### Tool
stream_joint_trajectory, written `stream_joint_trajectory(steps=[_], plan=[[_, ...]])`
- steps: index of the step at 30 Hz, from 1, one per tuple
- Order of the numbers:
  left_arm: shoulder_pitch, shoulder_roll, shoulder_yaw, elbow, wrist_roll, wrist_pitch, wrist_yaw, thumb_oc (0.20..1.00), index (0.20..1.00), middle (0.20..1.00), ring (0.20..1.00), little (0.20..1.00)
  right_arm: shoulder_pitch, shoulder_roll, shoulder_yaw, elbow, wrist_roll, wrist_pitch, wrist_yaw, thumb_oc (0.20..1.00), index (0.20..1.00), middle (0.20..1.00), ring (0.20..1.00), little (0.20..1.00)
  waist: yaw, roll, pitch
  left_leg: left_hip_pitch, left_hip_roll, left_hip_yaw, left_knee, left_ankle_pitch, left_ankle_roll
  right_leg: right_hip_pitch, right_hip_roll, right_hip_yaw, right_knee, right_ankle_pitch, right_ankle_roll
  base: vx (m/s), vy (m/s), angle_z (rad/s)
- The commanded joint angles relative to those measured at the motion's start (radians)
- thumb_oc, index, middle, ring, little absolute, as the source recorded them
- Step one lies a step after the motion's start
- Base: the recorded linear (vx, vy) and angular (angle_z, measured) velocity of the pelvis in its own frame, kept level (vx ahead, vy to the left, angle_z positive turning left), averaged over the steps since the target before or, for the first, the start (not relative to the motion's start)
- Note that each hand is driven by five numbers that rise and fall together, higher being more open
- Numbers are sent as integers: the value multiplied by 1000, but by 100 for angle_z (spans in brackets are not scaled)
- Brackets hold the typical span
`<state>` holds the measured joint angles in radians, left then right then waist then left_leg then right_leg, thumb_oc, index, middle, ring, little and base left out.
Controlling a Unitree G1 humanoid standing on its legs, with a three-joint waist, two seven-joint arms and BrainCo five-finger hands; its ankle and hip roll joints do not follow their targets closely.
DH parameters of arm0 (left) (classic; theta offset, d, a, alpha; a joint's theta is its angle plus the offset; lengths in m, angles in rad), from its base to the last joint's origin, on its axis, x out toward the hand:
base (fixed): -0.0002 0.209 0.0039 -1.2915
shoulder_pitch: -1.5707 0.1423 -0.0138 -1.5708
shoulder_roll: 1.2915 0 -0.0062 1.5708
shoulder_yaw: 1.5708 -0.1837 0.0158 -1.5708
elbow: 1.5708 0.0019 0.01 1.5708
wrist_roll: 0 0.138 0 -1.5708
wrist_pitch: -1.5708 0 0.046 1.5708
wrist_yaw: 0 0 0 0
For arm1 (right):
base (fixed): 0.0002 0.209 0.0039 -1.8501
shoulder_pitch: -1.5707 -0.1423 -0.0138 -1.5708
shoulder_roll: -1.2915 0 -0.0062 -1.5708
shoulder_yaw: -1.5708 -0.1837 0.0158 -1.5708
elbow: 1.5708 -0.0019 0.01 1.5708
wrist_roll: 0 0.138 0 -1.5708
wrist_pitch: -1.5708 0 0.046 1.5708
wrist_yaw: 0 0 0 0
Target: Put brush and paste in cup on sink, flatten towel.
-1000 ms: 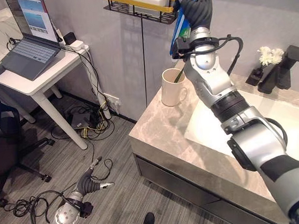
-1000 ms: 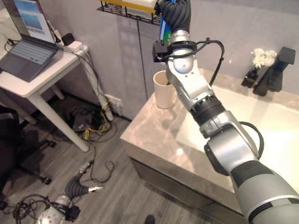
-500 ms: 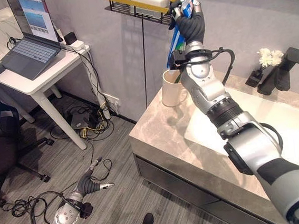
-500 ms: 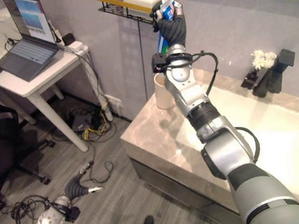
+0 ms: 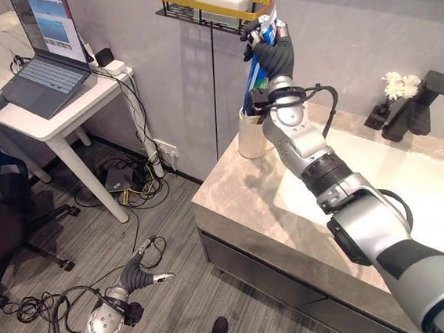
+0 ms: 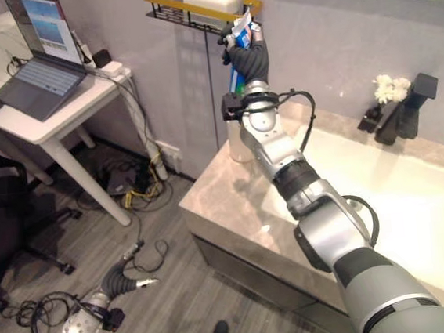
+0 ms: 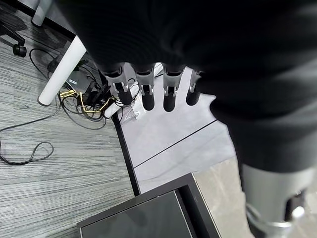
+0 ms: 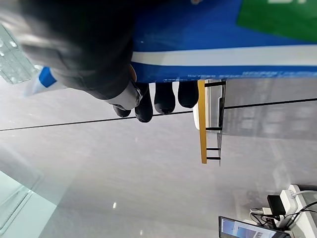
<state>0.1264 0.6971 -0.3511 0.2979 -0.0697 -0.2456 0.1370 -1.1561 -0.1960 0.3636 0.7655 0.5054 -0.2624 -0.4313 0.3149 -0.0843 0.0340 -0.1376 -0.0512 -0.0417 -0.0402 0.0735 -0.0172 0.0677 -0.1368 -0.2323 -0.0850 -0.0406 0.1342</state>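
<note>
My right hand is raised against the wall and shut on a blue toothpaste tube, which it holds nearly upright. The tube also runs across the right wrist view, with the dark fingertips curled round it. Directly below stands a cream cup at the back left corner of the marble sink counter. The tube's lower end is at the cup's mouth; I cannot tell if it is inside. My left hand hangs low near the floor, its fingers straight and holding nothing.
A black wire shelf with a gold rim holding a white box hangs just left of the raised hand. A black faucet and white flowers stand behind the basin. A white desk with a laptop is at left, cables below.
My right hand has carried the tube to the left and down, from higher above the cup to its mouth. The left hand has barely shifted.
</note>
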Motion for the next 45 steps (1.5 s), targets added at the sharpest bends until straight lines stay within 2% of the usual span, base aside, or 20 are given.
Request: stream_joint_trajectory(steps=[1,13,20,25,31,45], plan=[[-8,12,-2,25,-8,-41,27,1000,1000,1000,1000,1000,-36,-39,0,-18,4,-53,9,200,200,200,200,200,12,-30,-37,33,-32,32,39,-115,20,-35,-43,53,-2,168,49,0,0,0],[-3,8,-5,19,-17,-45,23,1000,1000,1000,1000,1000,-24,-44,8,-3,-37,-47,-2,200,200,200,200,200,16,-28,-42,39,-30,27,22,-108,19,-37,-40,51,-2,167,50,0,0,0],[-5,5,-19,26,-16,-53,27,1000,1000,1000,1000,1000,-1,-16,3,18,-49,-49,-12,200,200,200,200,200,28,-23,-36,29,-33,21,17,-104,20,-52,-40,54,-2,173,52,0,-1,0],[-11,8,-27,29,-19,-55,25,1000,1000,1000,1000,1000,-13,-20,5,36,-49,-40,-8,200,200,200,200,200,34,-30,-34,22,-35,16,21,-105,21,-53,-43,52,-2,182,55,8,-1,1],[-14,-9,-24,35,-26,-55,32,1000,1000,1000,1000,1000,-21,-23,14,43,-59,-37,-7,200,200,200,200,200,35,-39,-41,25,-40,17,23,-109,22,-43,-43,56,-2,195,57,6,1,0],[-8,-17,-15,30,-22,-55,34,1000,1000,1000,1000,1000,20,-11,33,91,-90,-22,3,200,200,200,200,200,29,-29,-39,25,-41,17,15,-108,24,-51,-45,57,-2,196,59,0,0,0]])
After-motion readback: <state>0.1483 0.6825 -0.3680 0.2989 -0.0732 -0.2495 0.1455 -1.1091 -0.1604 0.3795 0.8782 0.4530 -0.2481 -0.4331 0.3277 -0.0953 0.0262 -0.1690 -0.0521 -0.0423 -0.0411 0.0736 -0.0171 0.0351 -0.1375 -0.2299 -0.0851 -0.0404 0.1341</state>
